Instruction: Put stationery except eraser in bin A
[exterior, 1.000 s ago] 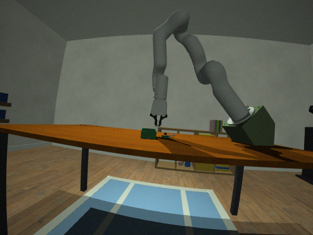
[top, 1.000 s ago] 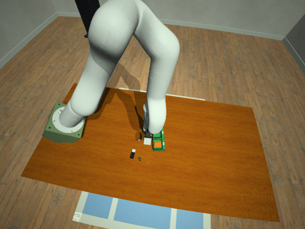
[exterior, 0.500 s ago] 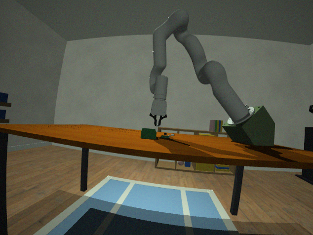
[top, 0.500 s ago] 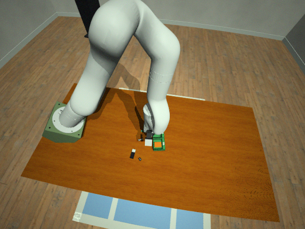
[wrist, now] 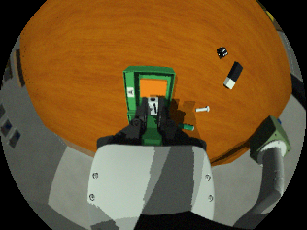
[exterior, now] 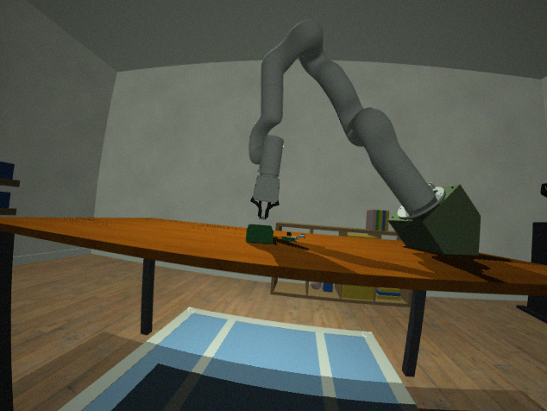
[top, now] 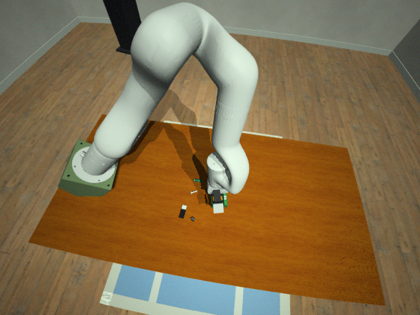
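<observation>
My gripper (top: 218,206) hangs a little above the green bin (exterior: 260,233) in the middle of the table. In the wrist view my fingers are shut on a small pale thing (wrist: 153,106), too small to name, right over the bin's orange-floored compartment (wrist: 153,86). It also shows between the fingertips in the exterior view (exterior: 263,216). A small green pen-like thing (top: 197,180) lies on the table left of the bin. A black and white eraser (top: 183,210) lies further left and nearer the front. I cannot read any letter on the bin.
A small white bolt-like thing (top: 193,192) lies between the green thing and the eraser. A tiny black thing (top: 192,218) lies next to the eraser. The arm's green base (top: 89,176) stands at the table's left end.
</observation>
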`<state>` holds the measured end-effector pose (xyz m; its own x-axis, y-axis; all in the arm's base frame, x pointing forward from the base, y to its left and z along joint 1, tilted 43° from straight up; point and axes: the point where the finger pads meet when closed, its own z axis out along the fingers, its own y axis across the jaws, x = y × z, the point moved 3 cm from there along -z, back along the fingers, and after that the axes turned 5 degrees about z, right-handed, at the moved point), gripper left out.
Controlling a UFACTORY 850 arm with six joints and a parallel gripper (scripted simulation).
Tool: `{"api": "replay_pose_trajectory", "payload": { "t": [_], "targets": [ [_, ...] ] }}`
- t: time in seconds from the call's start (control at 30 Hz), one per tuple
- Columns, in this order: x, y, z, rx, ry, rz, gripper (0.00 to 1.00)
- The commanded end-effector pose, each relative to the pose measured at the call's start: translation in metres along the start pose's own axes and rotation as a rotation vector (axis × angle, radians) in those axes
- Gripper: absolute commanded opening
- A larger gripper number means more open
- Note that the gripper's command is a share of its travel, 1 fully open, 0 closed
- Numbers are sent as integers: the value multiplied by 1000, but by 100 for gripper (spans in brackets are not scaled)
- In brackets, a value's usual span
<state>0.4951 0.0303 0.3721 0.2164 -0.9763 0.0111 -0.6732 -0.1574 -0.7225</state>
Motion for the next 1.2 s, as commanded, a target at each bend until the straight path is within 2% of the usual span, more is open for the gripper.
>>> {"api": "replay_pose_trajectory", "payload": {
  "t": [0.0, 0.93, 1.17],
  "targets": [
    [9, -10, 2, -55, -69, 3, 0],
    [4, -5, 1, -55, -69, 3, 0],
    [3, -5, 11, -55, -69, 3, 0]
  ]
}}
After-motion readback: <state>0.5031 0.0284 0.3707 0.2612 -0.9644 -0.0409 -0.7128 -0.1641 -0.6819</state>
